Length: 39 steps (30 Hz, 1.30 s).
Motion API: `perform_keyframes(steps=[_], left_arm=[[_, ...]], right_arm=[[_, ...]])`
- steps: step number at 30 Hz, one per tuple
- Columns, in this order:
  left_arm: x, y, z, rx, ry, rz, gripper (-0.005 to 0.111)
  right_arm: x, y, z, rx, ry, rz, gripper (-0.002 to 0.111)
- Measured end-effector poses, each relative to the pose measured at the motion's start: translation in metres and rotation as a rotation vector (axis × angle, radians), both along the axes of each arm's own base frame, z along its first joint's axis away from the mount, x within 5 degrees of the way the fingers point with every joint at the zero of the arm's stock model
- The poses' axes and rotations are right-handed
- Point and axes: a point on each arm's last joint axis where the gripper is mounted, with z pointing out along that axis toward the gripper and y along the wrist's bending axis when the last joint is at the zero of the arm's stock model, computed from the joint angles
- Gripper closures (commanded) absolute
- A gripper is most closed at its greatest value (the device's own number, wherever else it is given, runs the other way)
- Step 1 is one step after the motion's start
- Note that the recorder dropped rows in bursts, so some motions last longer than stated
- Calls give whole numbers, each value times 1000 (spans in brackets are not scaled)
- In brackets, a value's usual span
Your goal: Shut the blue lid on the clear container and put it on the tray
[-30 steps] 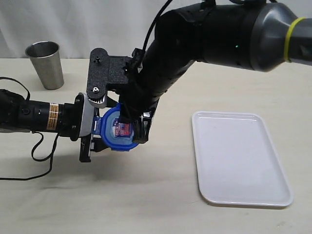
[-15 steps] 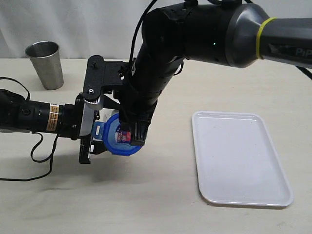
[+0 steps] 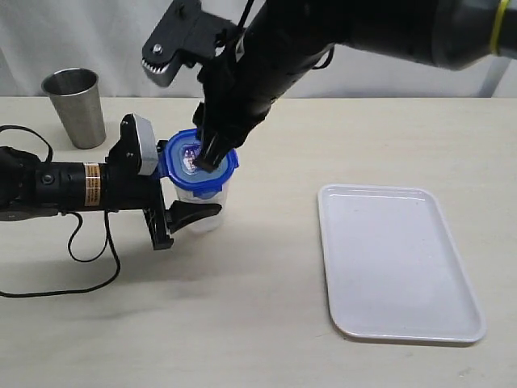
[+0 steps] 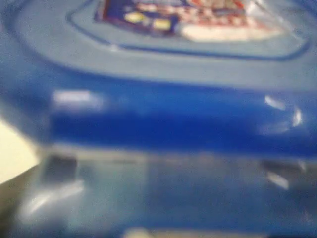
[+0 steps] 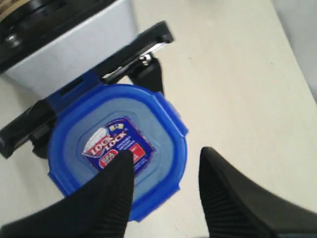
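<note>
Blue lid (image 3: pixel 179 158): seated flat on top of the clear container, sticker (image 5: pixel 111 146) facing up
Clear container (image 3: pixel 214 212): held tilted by the left gripper, left of centre in the exterior view, well apart from the tray
Left gripper (image 3: pixel 194 212): reaches in level from the left, one black finger on each side of the container just under the lid, grasping it
Left wrist view: filled by the lid's blue edge and the blurred clear wall beneath it
Right gripper (image 5: pixel 163 168): comes down from above, fingers (image 5: pixel 116 193) partly open; one tip hangs over the sticker, the other lies outside the lid's rim; contact with the lid cannot be told
Tray (image 3: pixel 396 259): white, flat on the table at the right
Steel cup (image 3: pixel 74 107): upright at the far left, behind the left arm
</note>
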Motion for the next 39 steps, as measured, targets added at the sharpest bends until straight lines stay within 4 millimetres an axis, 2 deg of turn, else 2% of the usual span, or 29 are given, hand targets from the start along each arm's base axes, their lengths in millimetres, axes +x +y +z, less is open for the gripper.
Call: perform_keyframes(steps=[3, 8, 12, 18, 26, 28, 30, 35, 37, 39], left_arm=[[2, 1, 1, -35, 62, 50, 107], [3, 1, 1, -81, 166, 103, 107], [3, 1, 1, -112, 238, 132, 107], [-1, 0, -1, -101, 298, 100, 107], [-4, -1, -2, -90, 310, 70, 106], [-4, -1, -2, -90, 310, 70, 98], [-4, -1, -2, -90, 310, 70, 84], [-4, -1, -2, -88, 310, 73, 31], [-4, 0, -2, -82, 312, 78, 24], [-4, 1, -4, -53, 320, 81, 24]], right_arm=[[4, -8, 8, 75, 21, -110, 71], [3, -8, 10, 145, 77, -178, 103], [4, -4, 2, 162, 119, -189, 104], [13, 5, -29, 131, 176, -206, 104], [20, 10, -34, 158, 161, -216, 104], [20, 10, -34, 159, 162, -218, 104], [20, 10, -34, 159, 162, -218, 104], [20, 10, -34, 160, 163, -219, 104], [19, 10, -34, 158, 164, -219, 104], [19, 10, -34, 158, 164, -219, 104]])
